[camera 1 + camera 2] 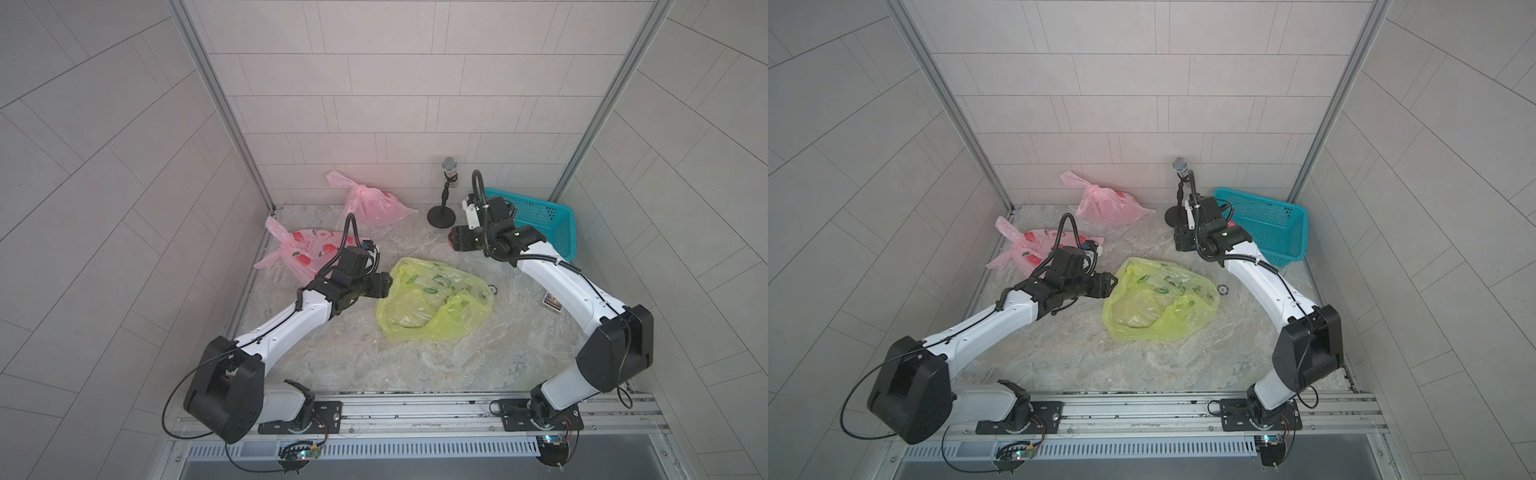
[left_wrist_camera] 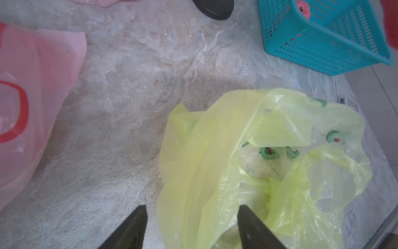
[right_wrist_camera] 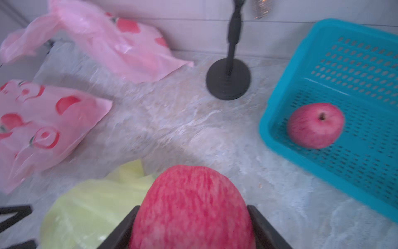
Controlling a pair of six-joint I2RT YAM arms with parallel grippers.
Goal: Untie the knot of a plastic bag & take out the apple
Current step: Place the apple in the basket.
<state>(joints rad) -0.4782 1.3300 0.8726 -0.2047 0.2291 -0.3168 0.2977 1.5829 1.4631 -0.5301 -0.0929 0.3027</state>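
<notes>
Streaky pink-red apple sits clamped in right gripper; left gripper gapes, empty, over limp yellow bag.

The marbled counter carries a yellow bag, crumpled near its middle. A pink bag lies by the back wall, and a second pink bag lies along the left edge. A mic stand stands at the back, with a teal basket near it in the right corner. A small card lies toward the right edge.
</notes>
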